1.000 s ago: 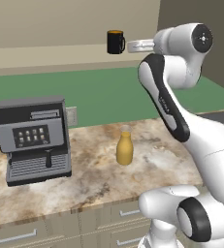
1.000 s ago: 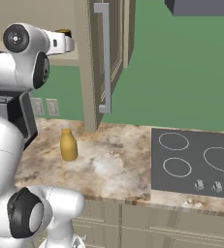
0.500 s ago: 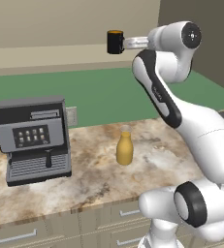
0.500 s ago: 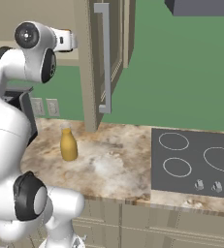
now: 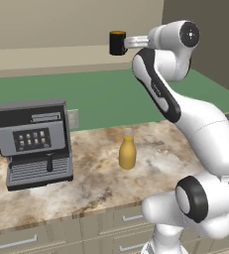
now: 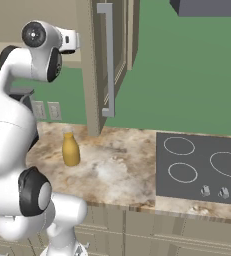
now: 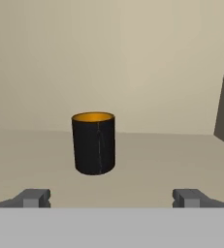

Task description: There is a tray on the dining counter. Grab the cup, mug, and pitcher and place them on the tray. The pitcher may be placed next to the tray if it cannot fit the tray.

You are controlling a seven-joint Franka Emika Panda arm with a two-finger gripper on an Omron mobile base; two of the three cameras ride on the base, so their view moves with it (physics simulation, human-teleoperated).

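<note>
Tool (image 7: 111,197) spread wide and released, grasping nothing; two dark fingertips (image 7: 33,197) well apart at the bottom of the hand view. Ahead of the tool and slightly toward its left fingertip: black mug (image 7: 94,143), upright, orange-yellow inside visible at the rim, handle not discernible from this side. Mug apart from both fingertips, not between them, resting on a pale beige shelf (image 7: 171,155) with a plain beige wall behind. At the right edge of the hand view: a darker vertical panel, identity unclear.

Left base view: arm raised high, tool (image 5: 128,42) level and pointing at the mug (image 5: 117,42), which stands on the upper shelf just beyond the fingertips; contact not discernible at this scale. Far below the tool, on the marbled surface (image 5: 91,183): yellow-orange pitcher (image 5: 128,152), upright, narrow neck up. Below and beyond the mug's side of the tool: grey-and-black coffee machine (image 5: 34,143) on the same surface, well apart from the pitcher.

Right base view: pitcher (image 6: 70,148) on the surface below the raised arm, near a tall cabinet (image 6: 92,65) with a long grey handle; black cooktop (image 6: 202,167) with ring markings and knobs set into the surface, well apart on the far side of the cabinet.
</note>
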